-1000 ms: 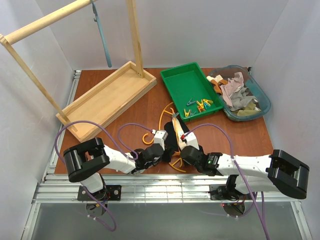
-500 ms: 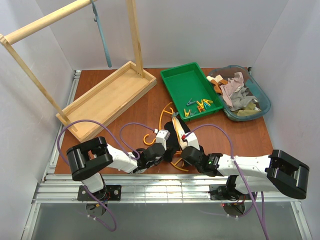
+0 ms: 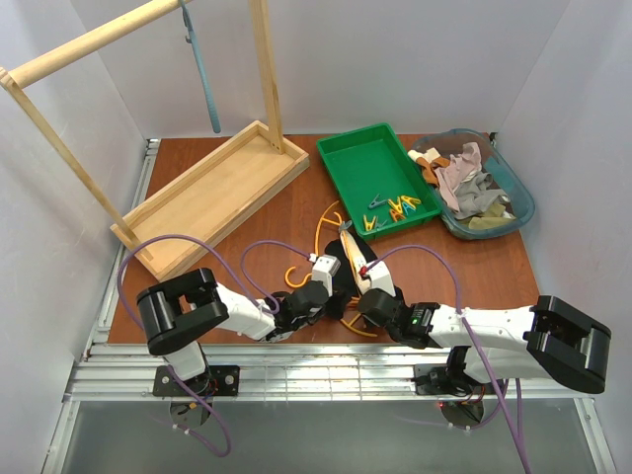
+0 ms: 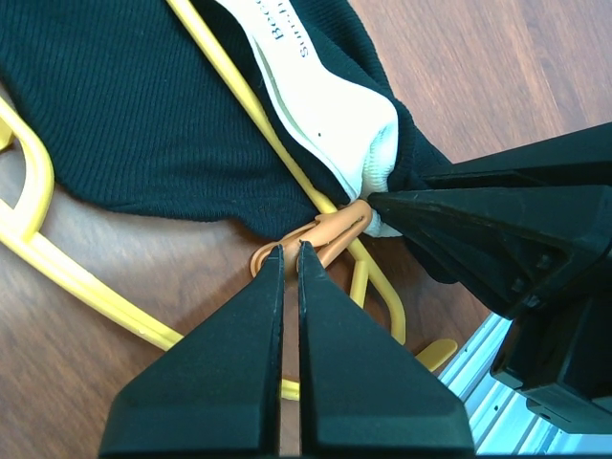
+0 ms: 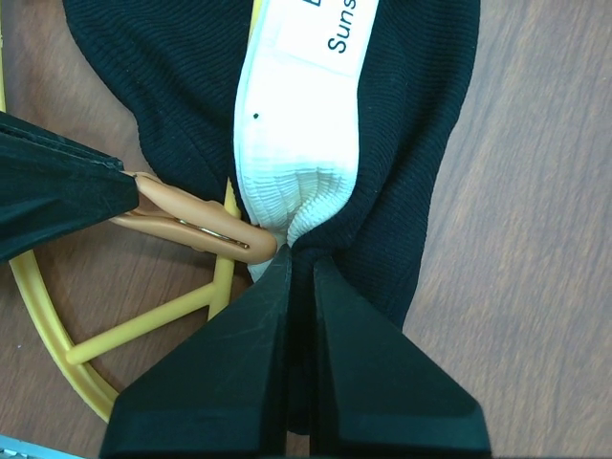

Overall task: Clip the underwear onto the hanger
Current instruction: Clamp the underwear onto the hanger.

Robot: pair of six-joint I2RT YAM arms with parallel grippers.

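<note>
The black underwear (image 4: pixel 124 96) with its white waistband lies over the yellow hanger (image 4: pixel 229 86) on the table. It also shows in the top view (image 3: pixel 342 265) and in the right wrist view (image 5: pixel 411 115). My left gripper (image 4: pixel 288 251) is shut on the tail of an orange clothespin (image 4: pixel 330 232). The clothespin's nose touches the waistband corner by the hanger bar (image 5: pixel 153 325). My right gripper (image 5: pixel 301 256) is shut on the underwear's bunched edge right beside the clothespin (image 5: pixel 191 225). In the top view the two grippers meet near the table's front edge, the left (image 3: pixel 331 294) and the right (image 3: pixel 354 288).
A green tray (image 3: pixel 341 158) with several coloured clothespins (image 3: pixel 395 209) stands behind. A teal basket of clothes (image 3: pixel 513 212) is at the back right. A wooden rack base (image 3: pixel 212 193) is at the back left, with a grey-blue hanger (image 3: pixel 202 74) on its rail.
My left gripper has moved a little to the right with the clothespin, closer to the right gripper. The right gripper has stayed in place.
</note>
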